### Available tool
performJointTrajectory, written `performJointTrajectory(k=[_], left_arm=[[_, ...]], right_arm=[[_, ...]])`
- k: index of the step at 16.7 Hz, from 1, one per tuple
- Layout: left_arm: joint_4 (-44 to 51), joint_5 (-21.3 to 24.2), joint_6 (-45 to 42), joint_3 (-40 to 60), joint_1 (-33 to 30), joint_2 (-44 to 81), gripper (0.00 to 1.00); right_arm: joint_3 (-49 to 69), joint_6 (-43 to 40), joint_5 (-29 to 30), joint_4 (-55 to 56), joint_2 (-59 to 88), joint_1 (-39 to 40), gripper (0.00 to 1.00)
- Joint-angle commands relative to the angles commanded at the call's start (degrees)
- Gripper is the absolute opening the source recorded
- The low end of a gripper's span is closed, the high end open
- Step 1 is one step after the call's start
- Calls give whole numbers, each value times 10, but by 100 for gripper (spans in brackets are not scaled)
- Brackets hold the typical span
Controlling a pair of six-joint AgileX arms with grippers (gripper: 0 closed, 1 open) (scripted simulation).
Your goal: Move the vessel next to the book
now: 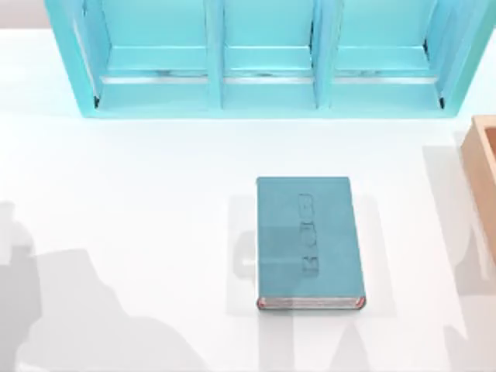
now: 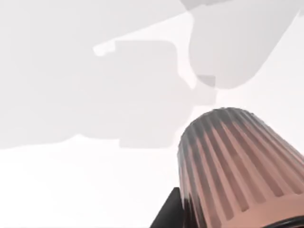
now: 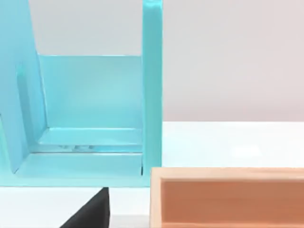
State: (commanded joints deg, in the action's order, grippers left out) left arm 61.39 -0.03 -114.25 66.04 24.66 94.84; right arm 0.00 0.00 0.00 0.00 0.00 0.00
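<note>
The vessel (image 2: 237, 166), a ribbed pinkish-brown cup, looms close in the left wrist view. It hangs above the white table, apart from its own shadow. A dark finger (image 2: 167, 214) of my left gripper presses against its side, so the gripper is shut on it. The teal-blue book (image 1: 308, 242) lies flat at the middle of the table in the top view, its pale page edges toward the front. In the right wrist view a dark finger (image 3: 90, 211) of my right gripper shows in front of the shelf and the box.
A light-blue shelf unit (image 1: 267, 58) with three bays spans the back of the table and appears as the shelf (image 3: 90, 104) in the right wrist view. A tan wooden box (image 1: 482, 174) stands at the right edge, seen as the box (image 3: 228, 199) up close. Arm shadows fall front left.
</note>
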Motion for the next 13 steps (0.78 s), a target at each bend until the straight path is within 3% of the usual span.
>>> performJointTrajectory(k=[5,13], left_arm=[[25,1,167,54,-70,31,0],[91,6,623,166,-266,102,0]], right_arm=[[0,0,0,0,0,0,100],[0,0,0,0,0,0,100]])
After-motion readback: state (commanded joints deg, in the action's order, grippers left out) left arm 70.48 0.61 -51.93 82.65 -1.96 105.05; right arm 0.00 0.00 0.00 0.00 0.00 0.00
